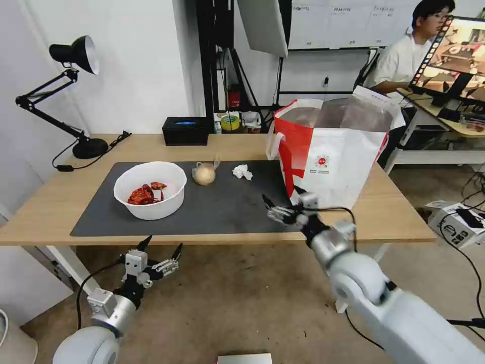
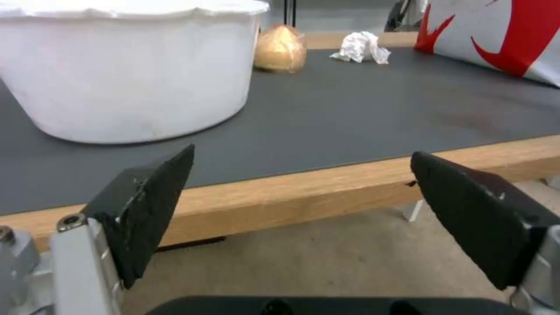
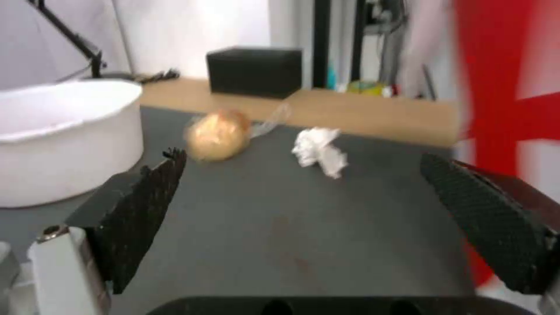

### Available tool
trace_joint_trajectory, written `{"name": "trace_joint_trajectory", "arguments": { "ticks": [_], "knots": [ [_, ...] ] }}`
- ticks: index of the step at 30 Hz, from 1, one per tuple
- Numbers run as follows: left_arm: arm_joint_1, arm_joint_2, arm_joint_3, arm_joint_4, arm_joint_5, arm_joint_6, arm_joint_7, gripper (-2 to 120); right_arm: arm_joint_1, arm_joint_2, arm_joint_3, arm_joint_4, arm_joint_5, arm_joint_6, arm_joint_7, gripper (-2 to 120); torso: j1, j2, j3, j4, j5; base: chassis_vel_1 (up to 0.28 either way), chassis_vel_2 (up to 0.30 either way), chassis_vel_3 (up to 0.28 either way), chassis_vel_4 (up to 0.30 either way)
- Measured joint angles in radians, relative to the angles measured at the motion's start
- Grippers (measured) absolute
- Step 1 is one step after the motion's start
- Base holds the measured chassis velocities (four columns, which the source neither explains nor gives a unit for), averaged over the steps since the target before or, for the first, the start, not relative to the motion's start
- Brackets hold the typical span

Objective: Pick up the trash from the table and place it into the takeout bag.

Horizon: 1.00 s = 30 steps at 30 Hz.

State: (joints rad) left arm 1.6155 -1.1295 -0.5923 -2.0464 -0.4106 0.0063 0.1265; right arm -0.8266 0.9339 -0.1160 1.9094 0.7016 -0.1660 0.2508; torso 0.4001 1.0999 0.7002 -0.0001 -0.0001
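At far left on the table (image 1: 60,202), I saw the black desk lamp (image 1: 76,55) standing at the back corner, off the dark grey mat (image 1: 222,207).

My left hand (image 1: 161,247) hung below and in front of the table's near edge, under the white bowl (image 1: 150,189). Its fingers (image 2: 146,205) were spread wide with nothing between them. From the left wrist camera I saw the bowl's side wall close ahead on the mat, just past the wooden edge.

The bowl sat on the left part of the mat, with red scraps (image 1: 145,193) in its bottom. Just right of it lay the small clear bag with a beige ball (image 1: 205,174), near the bowl but not touching it. Behind these, at the table's back edge, stood the black box (image 1: 186,130).

Right of the ball lay the crumpled tissue (image 1: 242,172), apart from it, on the mat's far side.

My right hand (image 1: 283,207) was above the mat's near right area, beside the bag's front lower corner. Its fingers (image 3: 140,210) stood wide apart and held nothing. The right wrist camera looked across the mat toward the ball and tissue.

The takeout bag (image 1: 333,162) stood upright at the table's right end, mouth open, foil lining showing.
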Motion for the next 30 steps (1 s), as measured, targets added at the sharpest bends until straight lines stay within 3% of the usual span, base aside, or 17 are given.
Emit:
{"name": "trace_joint_trajectory", "arguments": {
  "ticks": [5, 9, 14, 20, 30],
  "knots": [
    [0.003, -0.014, 0.006, -0.001, 0.011, 0.0, 0.0, 100, 0.149, 0.073, -0.101, -0.135, 0.019, -0.01, 0.021, 100, 0.0, 0.0, 0.0, 0.0002, -0.0002, 0.0, 0.0, 0.0, 0.0],
    [0.004, -0.018, 0.002, 0.004, 0.013, 0.001, 0.0, 100, 0.297, 0.179, -0.167, -0.295, 0.031, -0.032, 0.053, 100, 0.0, 0.0, 0.0, 0.0003, -0.0003, 0.0, 0.0, 0.0, 0.0],
    [0.006, -0.016, -0.005, 0.006, 0.012, 0.001, 0.0, 100, 0.372, 0.239, -0.189, -0.388, 0.037, -0.066, 0.09, 100, 0.0, 0.0, 0.0, 0.0003, -0.0001, 0.0, 0.0, 0.0, 0.0],
    [0.008, -0.016, -0.012, 0.007, 0.007, 0.001, -0.001, 100, 0.487, 0.36, -0.203, -0.59, 0.095, -0.15, 0.182, 100, 0.0, 0.0, 0.0, 0.0002, -0.0001, 0.0, 0.0, 0.0, 0.0],
    [0.001, -0.015, -0.016, 0.018, 0.001, 0.0, -0.001, 100, 0.577, 0.501, -0.185, -0.826, 0.102, -0.201, 0.225, 100, 0.0, 0.0, 0.0, 0.0002, -0.0002, 0.0, 0.0, 0.0, 0.0]
  ]
}}
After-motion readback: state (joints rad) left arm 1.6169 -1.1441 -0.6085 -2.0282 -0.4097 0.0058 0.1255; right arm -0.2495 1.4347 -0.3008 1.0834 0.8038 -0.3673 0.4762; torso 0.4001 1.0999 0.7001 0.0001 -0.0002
